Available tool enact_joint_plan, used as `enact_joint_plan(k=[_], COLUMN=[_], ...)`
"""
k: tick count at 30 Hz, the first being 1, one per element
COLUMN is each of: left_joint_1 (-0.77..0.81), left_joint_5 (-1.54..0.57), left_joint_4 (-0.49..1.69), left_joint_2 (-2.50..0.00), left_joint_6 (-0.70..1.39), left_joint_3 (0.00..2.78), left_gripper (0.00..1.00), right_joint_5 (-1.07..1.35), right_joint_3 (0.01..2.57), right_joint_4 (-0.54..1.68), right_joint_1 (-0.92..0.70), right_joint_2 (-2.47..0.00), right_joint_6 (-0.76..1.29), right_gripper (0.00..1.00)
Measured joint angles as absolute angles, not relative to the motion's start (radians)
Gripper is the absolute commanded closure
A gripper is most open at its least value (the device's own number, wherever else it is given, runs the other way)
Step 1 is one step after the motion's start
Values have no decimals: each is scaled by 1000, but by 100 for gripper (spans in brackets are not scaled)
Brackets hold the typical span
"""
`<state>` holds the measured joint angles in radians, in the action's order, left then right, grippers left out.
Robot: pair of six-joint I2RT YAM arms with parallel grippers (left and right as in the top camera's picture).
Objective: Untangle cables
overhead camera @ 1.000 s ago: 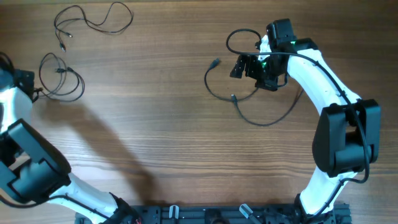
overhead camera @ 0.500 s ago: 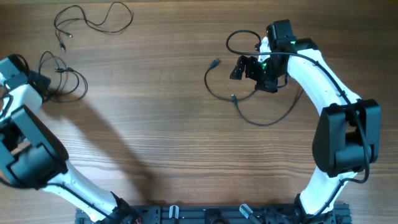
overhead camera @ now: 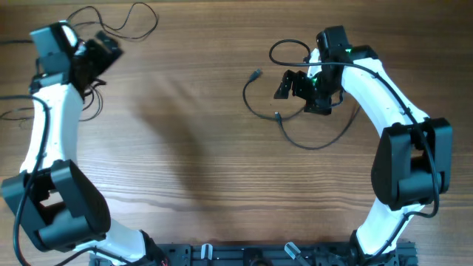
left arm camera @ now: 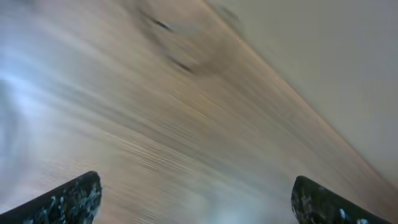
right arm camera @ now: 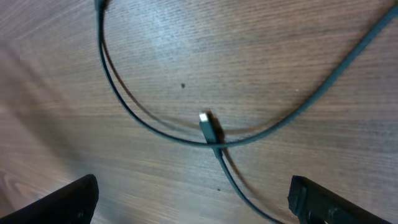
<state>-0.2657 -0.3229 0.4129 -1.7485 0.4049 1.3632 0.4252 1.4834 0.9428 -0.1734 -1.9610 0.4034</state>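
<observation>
Loops of thin black cable (overhead camera: 310,144) (right arm camera: 155,134) are lying on the brown wooden counter (overhead camera: 207,170) toward its right side. The right end effector (overhead camera: 283,85) (right arm camera: 196,202) is hovering over them with fingers spread apart, clamping nothing, and the metal-tipped plug (right arm camera: 208,127) is lying beneath it. Farther back on the left, the left end effector (overhead camera: 106,50) (left arm camera: 205,202) is hanging with fingers likewise apart, near a second thin black cable (overhead camera: 148,32) curling by the far edge.

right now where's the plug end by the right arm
Right wrist view: the plug lies mid-frame on the table, crossing a dark cable loop. Overhead, it sits right of centre, just below the right gripper.
</observation>
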Motion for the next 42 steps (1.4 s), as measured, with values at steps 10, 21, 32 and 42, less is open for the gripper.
enact_joint_plan(k=[10, 21, 32, 42], left_joint_1=[39, 224, 224, 224], left_joint_5=[-485, -229, -221, -220], left_joint_4=[577, 630, 630, 630], left_joint_2=[-1750, -1750, -1750, -1750], left_joint_6=[405, 404, 404, 405], left_joint_3=[1364, 1363, 1363, 1363], left_gripper=[0, 0, 0, 0], right_joint_5=[165, -83, 56, 132], right_joint_3=[1483, 1481, 1481, 1483], right_joint_4=[973, 573, 586, 556], right_joint_1=[19, 159, 198, 198], right_joint_2=[-1778, -1828, -2054, -2140], right_joint_6=[488, 322, 35, 4], right_gripper=[0, 0, 6, 64])
